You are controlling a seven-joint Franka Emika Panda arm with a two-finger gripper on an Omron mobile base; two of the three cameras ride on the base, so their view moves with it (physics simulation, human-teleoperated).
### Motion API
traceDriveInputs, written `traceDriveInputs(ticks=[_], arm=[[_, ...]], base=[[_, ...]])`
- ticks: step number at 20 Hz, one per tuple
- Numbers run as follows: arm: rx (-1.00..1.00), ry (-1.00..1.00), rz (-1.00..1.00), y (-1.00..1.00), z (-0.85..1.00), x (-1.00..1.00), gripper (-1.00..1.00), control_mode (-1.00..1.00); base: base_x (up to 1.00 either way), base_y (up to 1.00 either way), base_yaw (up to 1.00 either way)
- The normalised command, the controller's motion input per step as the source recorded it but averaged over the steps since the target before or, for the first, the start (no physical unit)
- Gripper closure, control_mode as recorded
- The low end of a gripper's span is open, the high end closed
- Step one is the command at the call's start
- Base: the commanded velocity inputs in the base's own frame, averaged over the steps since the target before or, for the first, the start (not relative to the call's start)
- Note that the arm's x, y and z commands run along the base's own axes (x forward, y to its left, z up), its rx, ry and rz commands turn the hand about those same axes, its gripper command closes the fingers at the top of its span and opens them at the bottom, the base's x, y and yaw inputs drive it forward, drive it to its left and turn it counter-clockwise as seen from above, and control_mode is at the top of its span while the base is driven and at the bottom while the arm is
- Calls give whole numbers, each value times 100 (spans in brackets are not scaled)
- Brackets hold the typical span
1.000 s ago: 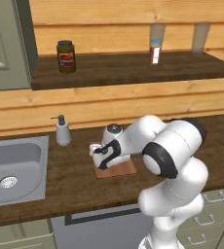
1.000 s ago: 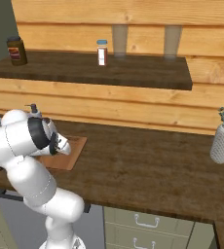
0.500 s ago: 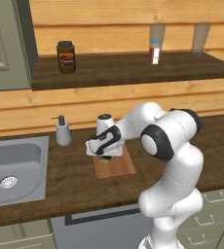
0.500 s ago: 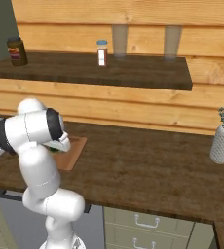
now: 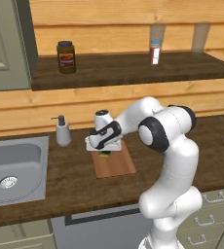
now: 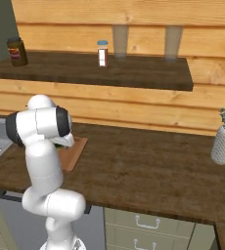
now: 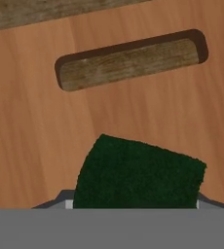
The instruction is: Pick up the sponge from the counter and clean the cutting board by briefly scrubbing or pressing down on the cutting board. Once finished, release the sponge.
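Gripper clamps sponge on cutting board

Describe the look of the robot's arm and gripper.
The arm is glossy white, built of rounded, tube-like segments with dark grey to black bands at the joints. The gripper sits on a white hand with a black section. No cables or markings are visible on it.

Sponge on cutting board, near handle slot; board on counter, right of sink.
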Motion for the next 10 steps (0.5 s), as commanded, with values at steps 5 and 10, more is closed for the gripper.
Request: traceDriveInputs(ticks=[5, 10], arm=[[3, -5, 0, -10, -64, -34, 100, -100], [3, 4, 0, 0, -86, -66, 100, -100]], base=[[0, 0, 0], [0, 0, 0]])
